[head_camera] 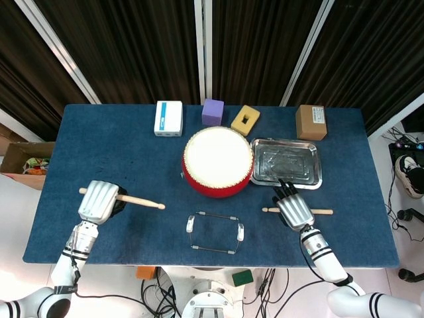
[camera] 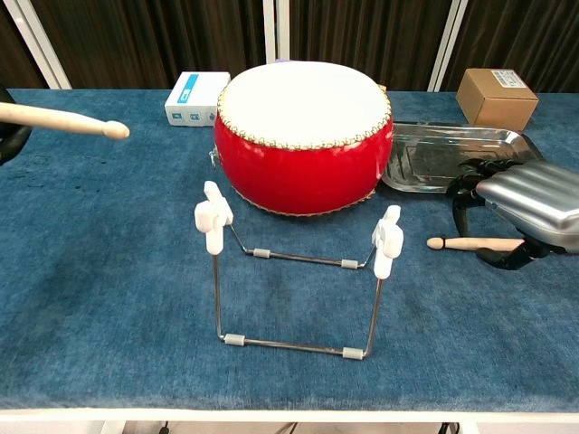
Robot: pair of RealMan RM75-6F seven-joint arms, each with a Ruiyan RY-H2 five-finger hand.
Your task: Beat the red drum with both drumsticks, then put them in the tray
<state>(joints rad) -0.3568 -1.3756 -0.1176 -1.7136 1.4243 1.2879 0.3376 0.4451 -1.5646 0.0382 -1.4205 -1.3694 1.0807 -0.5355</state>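
The red drum (head_camera: 218, 161) (camera: 303, 136) with its white skin stands mid-table, and the steel tray (head_camera: 286, 179) (camera: 516, 185) lies right beside it. My left hand (head_camera: 99, 201) grips one drumstick (head_camera: 140, 201) (camera: 63, 118) above the cloth, tip pointing toward the drum. The other drumstick (head_camera: 320, 212) (camera: 466, 242) lies flat on the table in front of the tray. My right hand (head_camera: 295, 211) (camera: 529, 203) hovers palm-down over its middle, fingers spread on the far side and thumb on the near side, not closed on it.
A wire stand (head_camera: 215, 232) (camera: 294, 262) with white clips stands in front of the drum. Along the back edge sit a white box (head_camera: 168, 118), a purple block (head_camera: 212, 112), a yellow block (head_camera: 245, 120) and a cardboard box (head_camera: 311, 122).
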